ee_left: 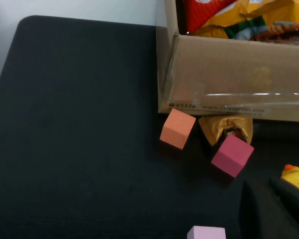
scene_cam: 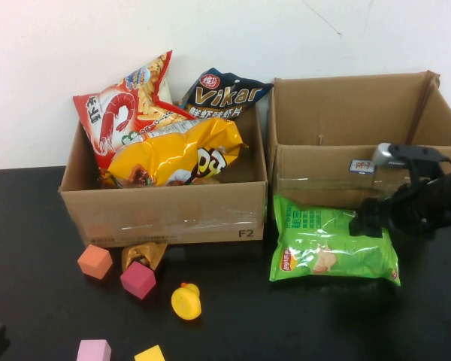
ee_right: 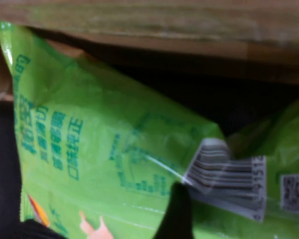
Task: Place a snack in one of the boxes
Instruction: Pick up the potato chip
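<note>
So the green bag [scene_cam: 333, 244] is laid flat on the black surface [scene_cam: 233, 316], right up against the front of the empty box [scene_cam: 346, 177]. The right pincer [scene_cam: 368, 219] is spread wide over the bag's top edge, nothing gripped. The left pincer [ee_left: 274, 211] is parked clenched high above the blocks, well away from that box.
</note>
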You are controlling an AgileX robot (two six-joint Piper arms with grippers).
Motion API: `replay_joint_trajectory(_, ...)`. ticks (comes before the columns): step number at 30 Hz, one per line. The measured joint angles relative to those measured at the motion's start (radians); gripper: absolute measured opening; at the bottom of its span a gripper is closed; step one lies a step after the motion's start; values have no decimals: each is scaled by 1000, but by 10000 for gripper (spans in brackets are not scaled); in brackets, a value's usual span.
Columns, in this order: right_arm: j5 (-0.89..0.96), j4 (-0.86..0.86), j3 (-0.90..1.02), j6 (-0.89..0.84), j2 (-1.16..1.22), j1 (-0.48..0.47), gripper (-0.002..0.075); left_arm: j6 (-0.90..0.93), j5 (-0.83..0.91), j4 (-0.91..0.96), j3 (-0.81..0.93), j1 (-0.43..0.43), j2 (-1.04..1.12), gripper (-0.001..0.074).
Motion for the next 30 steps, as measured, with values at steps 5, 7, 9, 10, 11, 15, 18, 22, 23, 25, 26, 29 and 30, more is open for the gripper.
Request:
replay_joint_trajectory(5,4,31,-15,-11,33,2,367,0,0,0,0,0,0,-1)
replay_joint_trajectory(7,9,43,-16,-11,39,2,228,0,0,0,0,0,0,-1)
replay_joint_trajectory(9,18,50,-16,-11,41,2,111,0,0,0,0,0,0,-1)
replay_joint_trajectory(10,26,52,-16,-11,41,2,76,0,0,0,0,0,0,-1)
replay_joint_trajectory(11,32,54,-16,-11,41,2,57,0,0,0,0,0,0,-1)
replay_joint_trajectory(15,59,55,-16,-11,36,2,22,0,0,0,0,0,0,-1)
replay_joint_trajectory(18,82,53,-16,-11,22,2,17,0,0,0,0,0,0,-1)
replay_joint_trajectory(22,100,47,-16,-30,-1,2,16,0,0,0,0,0,0,-1)
replay_joint_trajectory(23,97,47,-16,-33,-1,2,23,0,0,-2,0,0,0,-1)
replay_joint_trajectory(25,90,47,-16,-27,-1,2,57,0,0,-4,0,0,0,-1)
replay_joint_trajectory(26,90,47,-16,-7,3,2,85,0,0,-4,0,0,0,-1)
replay_joint_trajectory(29,90,47,-16,39,20,2,188,0,0,-6,0,0,0,-1)
replay_joint_trajectory(30,90,47,-16,47,26,2,215,0,0,-6,0,0,0,-1)
